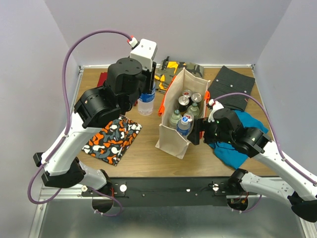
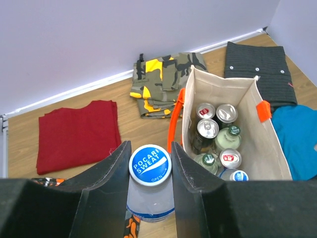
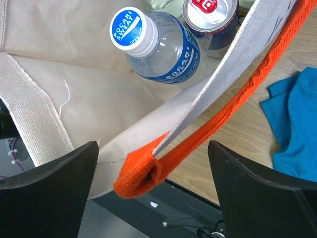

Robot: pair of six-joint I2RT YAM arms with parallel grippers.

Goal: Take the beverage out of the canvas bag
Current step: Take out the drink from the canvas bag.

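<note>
The beige canvas bag (image 1: 174, 136) with orange handles stands mid-table, open at the top. It holds several cans and bottles (image 2: 218, 141), among them a blue-capped Pocari Sweat bottle (image 3: 158, 44). My left gripper (image 1: 147, 90) is just left of the bag, outside it. It is shut on the cap end of another Pocari Sweat bottle (image 2: 149, 166), held upright over the table. My right gripper (image 1: 197, 130) is at the bag's right wall and stands wide open. The orange handle loop (image 3: 143, 173) hangs between its fingers, untouched.
A red cloth (image 2: 79, 131), camouflage clothes (image 2: 166, 74) and a dark folded cloth (image 2: 257, 69) lie along the back. A blue cloth (image 1: 233, 148) lies under my right arm. An orange-black-white patterned cloth (image 1: 113, 139) lies front left. Walls close in the table.
</note>
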